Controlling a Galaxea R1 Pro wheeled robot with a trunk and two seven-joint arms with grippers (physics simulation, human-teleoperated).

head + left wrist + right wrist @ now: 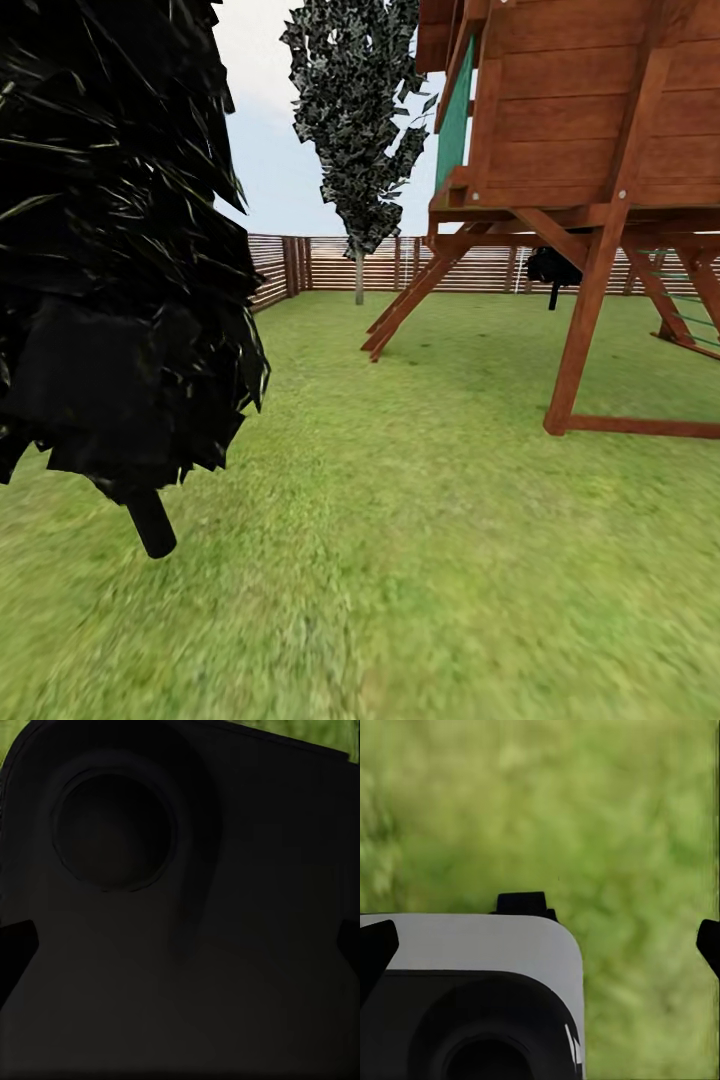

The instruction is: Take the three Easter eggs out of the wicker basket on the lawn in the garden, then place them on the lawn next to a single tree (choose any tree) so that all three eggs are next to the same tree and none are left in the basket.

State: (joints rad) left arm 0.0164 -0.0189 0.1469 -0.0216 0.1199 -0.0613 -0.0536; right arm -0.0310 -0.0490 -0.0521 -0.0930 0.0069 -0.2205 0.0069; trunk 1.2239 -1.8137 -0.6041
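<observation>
The Easter eggs and the wicker basket are out of view. The lawn (430, 540) spreads wide ahead of me in the head view. A tree (360, 130) with a thin pale trunk and a mottled dark green crown stands far back by the fence. My left gripper (180, 945) is open with nothing in it, its dark fingertips (15, 945) at the picture's edges in front of a dark part of my own body. My right gripper (540, 945) is open too, empty, over blurred grass (622, 832) and a white and black part of my body (472, 982).
An all-black columnar tree (110, 250) stands close on my left. A wooden playset (590, 150) on slanted legs rises at the right. A brown slat fence (330, 262) closes the garden at the back. A small black tree (550, 268) shows behind the playset.
</observation>
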